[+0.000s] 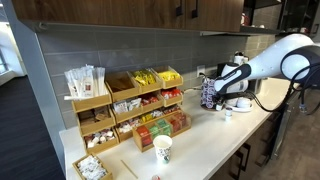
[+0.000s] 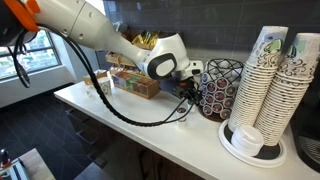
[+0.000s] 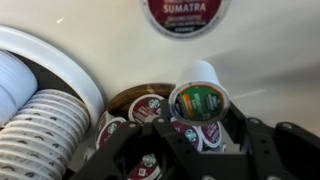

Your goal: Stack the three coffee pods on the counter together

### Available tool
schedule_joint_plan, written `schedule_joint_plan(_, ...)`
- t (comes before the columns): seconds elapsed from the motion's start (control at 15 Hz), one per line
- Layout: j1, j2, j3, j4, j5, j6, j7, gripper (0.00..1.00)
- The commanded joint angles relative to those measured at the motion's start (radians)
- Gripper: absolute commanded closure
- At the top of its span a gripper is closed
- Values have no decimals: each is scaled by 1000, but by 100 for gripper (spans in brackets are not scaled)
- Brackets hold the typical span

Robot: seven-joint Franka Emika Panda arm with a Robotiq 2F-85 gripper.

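Note:
In the wrist view my gripper [image 3: 202, 128] is shut on a coffee pod [image 3: 198, 100], a small white cup with a green and orange top, held tilted between the fingers. Under it is a round wire basket [image 3: 128, 97] filled with several dark red-topped pods. Another pod with a red "Sumatra" top [image 3: 183, 12] stands stacked on a pod on the cream counter [image 3: 270, 50]. In both exterior views the gripper [image 1: 212, 88] [image 2: 190, 78] hangs by the wire pod basket [image 1: 208, 97] [image 2: 221, 90]. Two small white pods sit stacked on the counter [image 1: 200, 140] nearby.
Tall stacks of paper cups [image 2: 272, 80] [image 3: 40, 130] stand on a round white tray [image 2: 250, 150] [image 3: 62, 58] beside the basket. Tiered wooden snack racks [image 1: 120, 105] line the wall. A white paper cup with a green mark [image 1: 162, 150] stands near the counter's front edge.

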Motion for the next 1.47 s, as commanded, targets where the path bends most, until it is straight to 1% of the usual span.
schedule_joint_plan(0.0,5,-118,2,-111,-11,-4,-28,72)
schedule_joint_plan(0.47,7,-269,-12,-222,-30,-22,-84,72)
schedule_joint_plan(0.67,16,-308,-28,-253,-74,-51,-101,72)
schedule_joint_plan(1.0,17,-330,-28,-287,-110,-107,-130,72)
schedule_joint_plan(1.4,21,-314,-31,-303,-124,-87,-136,72)
